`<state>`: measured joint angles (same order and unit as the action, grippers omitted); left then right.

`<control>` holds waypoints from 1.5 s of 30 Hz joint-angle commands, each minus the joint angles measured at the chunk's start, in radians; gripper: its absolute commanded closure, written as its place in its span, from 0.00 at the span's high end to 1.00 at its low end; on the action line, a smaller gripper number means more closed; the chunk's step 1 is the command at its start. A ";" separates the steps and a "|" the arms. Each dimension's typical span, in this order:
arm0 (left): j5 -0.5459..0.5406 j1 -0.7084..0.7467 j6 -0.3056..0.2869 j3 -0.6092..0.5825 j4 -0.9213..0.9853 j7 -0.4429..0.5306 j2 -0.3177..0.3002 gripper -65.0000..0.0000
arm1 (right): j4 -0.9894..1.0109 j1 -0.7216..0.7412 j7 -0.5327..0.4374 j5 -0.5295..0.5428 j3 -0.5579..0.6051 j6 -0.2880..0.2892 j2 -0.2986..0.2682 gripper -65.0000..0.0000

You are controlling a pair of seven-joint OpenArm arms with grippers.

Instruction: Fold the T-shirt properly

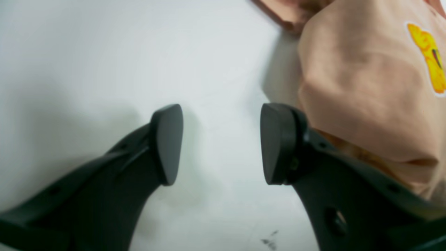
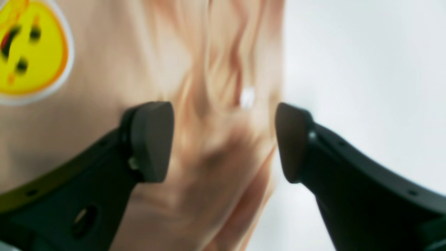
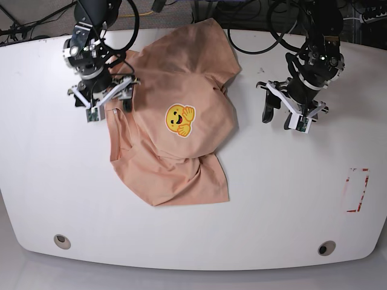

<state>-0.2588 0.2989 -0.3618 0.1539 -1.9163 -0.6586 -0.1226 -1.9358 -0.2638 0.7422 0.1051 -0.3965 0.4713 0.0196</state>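
Observation:
The peach T-shirt point(image 3: 175, 163) lies crumpled on the white table, left of centre, with its yellow face emblem point(image 3: 180, 119) facing up. My right gripper point(image 3: 109, 104) hovers at the shirt's upper left edge. In the right wrist view its jaws point(image 2: 223, 141) stand wide apart over bunched cloth point(image 2: 115, 80), near the emblem point(image 2: 28, 48), pinching nothing. My left gripper point(image 3: 283, 118) is open over bare table, to the right of the shirt. The left wrist view shows that gripper point(image 1: 221, 143) empty, with the T-shirt point(image 1: 359, 80) and its emblem point(image 1: 430, 55) just beside one finger.
The white table point(image 3: 290, 199) has a red outlined mark point(image 3: 358, 190) near its right edge. Cables point(image 3: 254, 36) trail across the back edge. Two round holes point(image 3: 61, 241) point(image 3: 326, 248) sit near the front edge.

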 commanded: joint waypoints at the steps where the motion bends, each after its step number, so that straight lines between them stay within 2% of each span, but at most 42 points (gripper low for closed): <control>1: -0.006 -0.004 0.000 0.002 -0.009 0.024 -0.009 0.50 | 0.002 0.051 0.004 0.011 0.001 -0.001 -0.019 0.71; 3: -0.006 -0.004 -0.001 0.002 -0.002 0.024 -0.012 0.50 | 0.029 0.117 0.024 0.005 -0.002 -0.001 -0.023 0.71; 9: -0.006 0.023 -0.001 0.003 0.001 0.026 -0.013 0.50 | 0.197 0.311 0.058 0.009 0.003 -0.001 -0.093 0.71; 17: -0.009 0.056 -0.001 0.003 0.002 0.027 -0.028 0.49 | 0.548 0.538 0.050 0.009 0.001 0.001 -0.162 0.71; 19: -0.006 0.059 -0.001 0.003 0.004 0.027 -0.028 0.49 | 0.615 0.585 0.050 0.011 0.001 0.024 -0.162 0.71; 23: -0.006 0.059 -0.001 0.003 0.004 0.027 -0.028 0.49 | 0.726 0.650 0.050 0.009 0.001 0.111 -0.159 0.71; 26: -0.006 0.059 -0.001 0.003 0.004 0.027 -0.028 0.49 | 0.793 0.676 0.038 0.009 0.000 0.119 -0.155 0.71; 34: -0.007 0.059 -0.001 0.003 0.004 0.026 -0.028 0.49 | 0.998 0.742 -0.095 0.008 0.003 0.119 -0.155 0.69; 35: -0.007 0.059 -0.001 0.003 0.004 0.026 -0.028 0.49 | 1.019 0.748 -0.109 0.008 0.003 0.120 -0.155 0.65; 36: -0.007 0.059 -0.001 0.003 0.004 0.024 -0.028 0.49 | 1.037 0.752 -0.123 0.008 0.003 0.122 -0.155 0.57; 39: -0.010 0.061 -0.001 0.000 0.004 0.023 -0.028 0.50 | 1.051 0.756 -0.132 0.008 0.003 0.126 -0.155 0.26; 40: -0.010 0.061 -0.001 -0.001 0.005 0.023 -0.027 0.50 | 1.050 0.756 -0.132 0.008 0.003 0.126 -0.155 0.11; 41: -0.010 0.061 -0.001 -0.001 0.005 0.023 -0.027 0.50 | 1.050 0.756 -0.131 0.008 0.003 0.126 -0.155 0.02; 45: -0.010 0.055 -0.001 -0.041 0.036 0.023 -0.032 0.50 | 0.987 0.757 -0.083 0.009 0.005 0.126 -0.155 0.00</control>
<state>-0.2558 0.3595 -0.3595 0.1291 -1.8801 -0.6567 -0.1463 -0.8883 0.4610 0.6525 0.1036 -0.3927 0.5915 -0.1272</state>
